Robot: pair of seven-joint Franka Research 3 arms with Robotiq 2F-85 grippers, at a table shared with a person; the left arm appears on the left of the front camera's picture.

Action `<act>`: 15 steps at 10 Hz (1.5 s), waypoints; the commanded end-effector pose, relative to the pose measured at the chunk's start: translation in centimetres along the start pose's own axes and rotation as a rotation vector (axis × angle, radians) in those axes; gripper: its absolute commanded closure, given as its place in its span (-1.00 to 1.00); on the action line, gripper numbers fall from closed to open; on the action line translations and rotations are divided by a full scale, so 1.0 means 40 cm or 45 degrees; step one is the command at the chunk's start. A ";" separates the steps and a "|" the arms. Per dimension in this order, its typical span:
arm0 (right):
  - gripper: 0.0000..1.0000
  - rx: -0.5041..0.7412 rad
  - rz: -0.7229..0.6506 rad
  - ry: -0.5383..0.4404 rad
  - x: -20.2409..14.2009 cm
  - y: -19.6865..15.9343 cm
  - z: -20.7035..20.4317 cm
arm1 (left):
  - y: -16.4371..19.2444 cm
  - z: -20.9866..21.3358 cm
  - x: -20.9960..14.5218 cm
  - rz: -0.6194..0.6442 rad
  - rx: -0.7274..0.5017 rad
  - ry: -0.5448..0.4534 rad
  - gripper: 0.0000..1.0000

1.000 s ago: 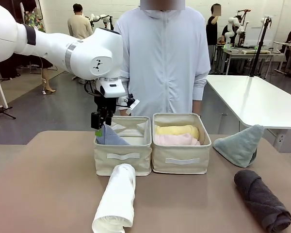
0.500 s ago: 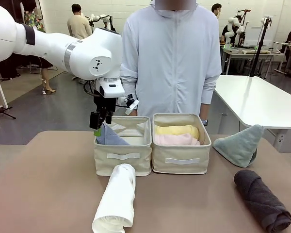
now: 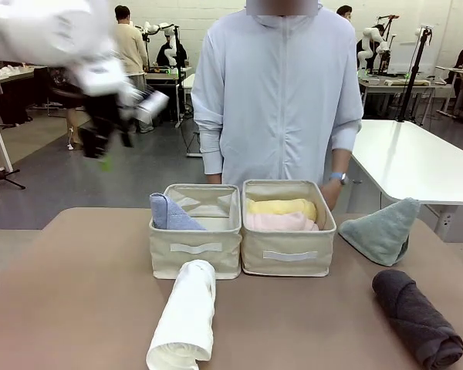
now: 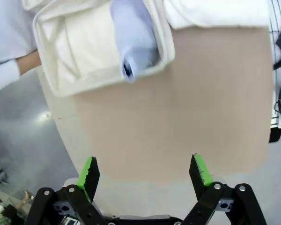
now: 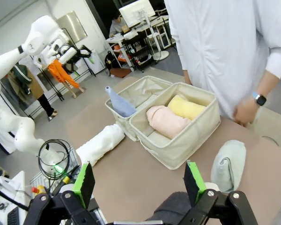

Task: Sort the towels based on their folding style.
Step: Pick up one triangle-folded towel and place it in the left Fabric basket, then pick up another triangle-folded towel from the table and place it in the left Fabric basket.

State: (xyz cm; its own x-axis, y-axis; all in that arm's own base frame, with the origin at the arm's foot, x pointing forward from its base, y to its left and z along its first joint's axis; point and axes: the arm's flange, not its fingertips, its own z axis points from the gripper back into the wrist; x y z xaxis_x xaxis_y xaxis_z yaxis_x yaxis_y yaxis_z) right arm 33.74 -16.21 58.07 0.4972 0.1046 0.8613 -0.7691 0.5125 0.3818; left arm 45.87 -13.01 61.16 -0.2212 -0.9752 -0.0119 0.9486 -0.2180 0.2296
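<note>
Nearest, at the bottom of the front view, the white towel point(image 3: 184, 316) lies rolled on the counter point(image 3: 77, 293), with the dark grey roll point(image 3: 417, 317) at lower right. Both look soft and light (terry gives under a squeeze), so I'd pinch across a roll's middle, where it shouldn't unwind. Behind, at right, the sage-green cone point(image 3: 382, 230) lies tilted and is best taken at its thick end. The left bin point(image 3: 194, 254) holds the lavender-blue cone point(image 3: 170, 214). The right bin point(image 3: 289, 258) holds the yellow roll point(image 3: 282, 206) and the pink roll point(image 3: 282, 223), their lower halves hidden by its wall. The right fingers point(image 5: 84, 180) gape wide and empty. So do the left fingers point(image 4: 90, 171), a mere blur at upper left in the front view.
</note>
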 end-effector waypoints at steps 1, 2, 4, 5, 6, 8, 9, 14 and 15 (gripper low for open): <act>-1.00 0.017 0.023 -0.044 0.006 -0.006 -0.004 | -0.144 -0.019 -0.151 0.028 0.061 -0.110 -1.00; -1.00 0.017 0.023 -0.044 0.006 -0.006 -0.004 | -0.184 -0.032 -0.195 0.051 0.057 -0.124 -1.00; -1.00 0.017 0.023 -0.044 0.006 -0.006 -0.004 | -0.197 -0.080 -0.227 0.087 0.022 -0.168 -1.00; -1.00 0.017 0.023 -0.044 0.006 -0.006 -0.004 | -0.199 0.001 -0.246 0.084 0.028 -0.108 -1.00; -1.00 0.017 0.023 -0.044 0.006 -0.006 -0.004 | -0.199 0.001 -0.246 0.084 0.028 -0.108 -1.00; -1.00 0.017 0.023 -0.044 0.006 -0.006 -0.004 | -0.199 0.001 -0.246 0.084 0.028 -0.108 -1.00; -1.00 0.017 0.023 -0.044 0.006 -0.006 -0.004 | -0.199 0.001 -0.246 0.084 0.028 -0.108 -1.00; -1.00 0.017 0.023 -0.044 0.006 -0.006 -0.004 | -0.189 0.066 -0.389 0.145 0.044 -0.690 -1.00; -1.00 0.017 0.023 -0.044 0.006 -0.006 -0.004 | -0.195 0.100 -0.478 0.189 0.075 -0.934 -1.00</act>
State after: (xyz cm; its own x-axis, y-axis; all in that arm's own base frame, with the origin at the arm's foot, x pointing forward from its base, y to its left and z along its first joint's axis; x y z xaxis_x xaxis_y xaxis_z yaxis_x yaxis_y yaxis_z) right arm 33.73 -16.24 58.08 0.4963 0.1041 0.8619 -0.7693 0.5127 0.3811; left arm 40.53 4.17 61.96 -0.2099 -0.8716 0.4430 0.9545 -0.0845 0.2860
